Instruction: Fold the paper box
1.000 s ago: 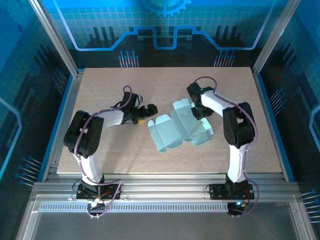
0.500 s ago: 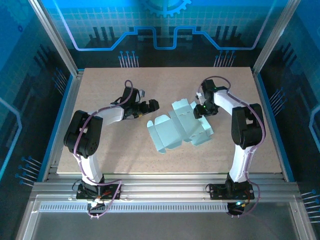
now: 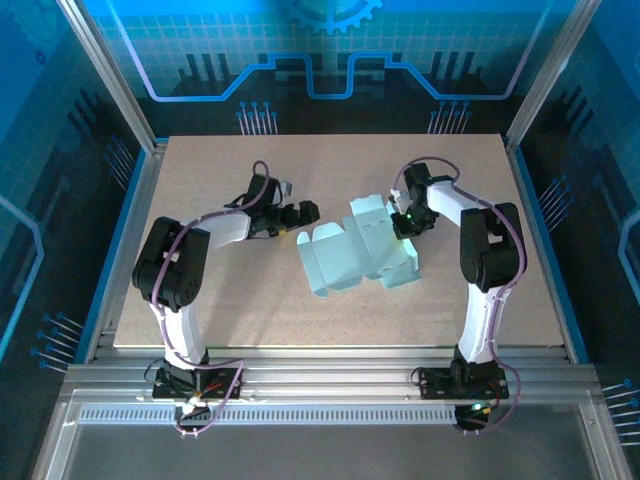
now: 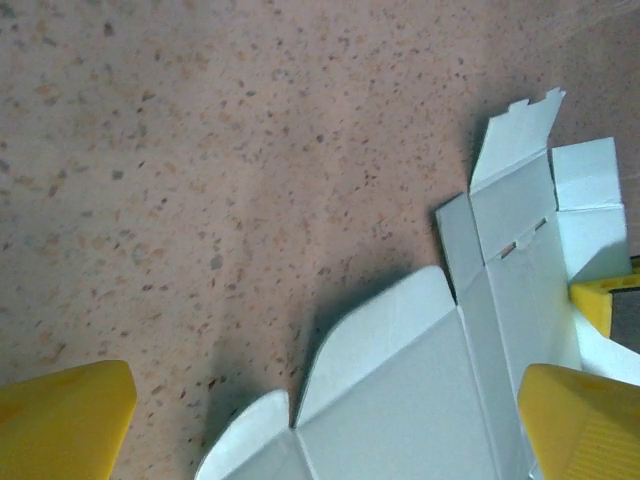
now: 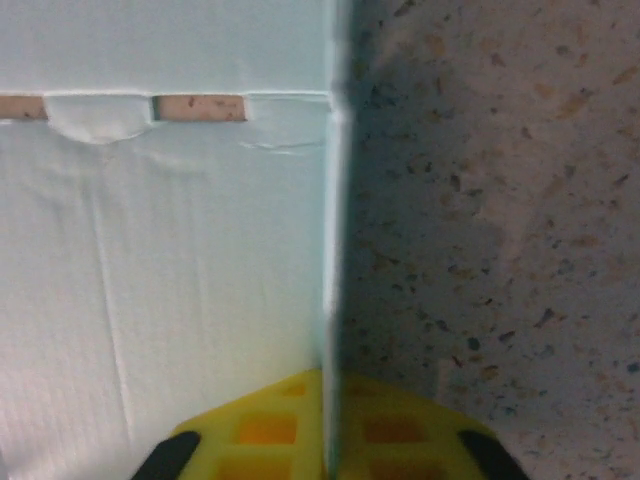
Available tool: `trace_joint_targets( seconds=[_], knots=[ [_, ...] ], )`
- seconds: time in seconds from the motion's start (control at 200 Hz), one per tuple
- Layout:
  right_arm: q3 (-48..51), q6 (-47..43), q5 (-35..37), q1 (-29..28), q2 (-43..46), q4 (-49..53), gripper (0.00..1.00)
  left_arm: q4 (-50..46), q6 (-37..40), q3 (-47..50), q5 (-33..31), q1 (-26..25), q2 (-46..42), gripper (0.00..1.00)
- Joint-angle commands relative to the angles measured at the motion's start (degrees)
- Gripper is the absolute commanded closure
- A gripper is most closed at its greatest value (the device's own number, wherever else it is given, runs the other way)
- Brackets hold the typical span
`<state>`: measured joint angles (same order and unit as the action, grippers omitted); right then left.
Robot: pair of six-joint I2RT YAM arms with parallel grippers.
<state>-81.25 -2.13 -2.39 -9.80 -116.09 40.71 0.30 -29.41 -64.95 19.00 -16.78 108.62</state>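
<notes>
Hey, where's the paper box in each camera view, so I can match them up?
Top external: the paper box lies mid-table.
Left wrist: lower right of the picture, flaps reaching up the right side.
Right wrist: left half, its edge pinched in the right gripper at the bottom.
Shared landmark: the speckled tan tabletop around it.

The paper box (image 4: 420,400) runs off the left wrist view's bottom edge.
</notes>
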Motion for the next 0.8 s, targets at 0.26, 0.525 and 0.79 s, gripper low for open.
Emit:
trace_joint_targets(
  seconds=[0.26, 0.525, 0.79],
  knots=[
    [7.8, -5.4, -2.3, -2.4, 12.4, -9.3, 1.00, 0.6, 15.4, -8.9, 8.3, -0.3, 3.7, 0.06],
    [6.9, -7.6, -1.8, -4.1, 12.8, -8.6, 1.00, -12.2, 24.3, -19.3, 15.2, -0.4, 9.9, 0.29],
    [6.5, -7.5, -5.8, -4.1, 13.2, -8.7, 1.00, -12.2, 21.6, -20.7, 15.5, -0.4, 13.5, 0.36]
  ],
)
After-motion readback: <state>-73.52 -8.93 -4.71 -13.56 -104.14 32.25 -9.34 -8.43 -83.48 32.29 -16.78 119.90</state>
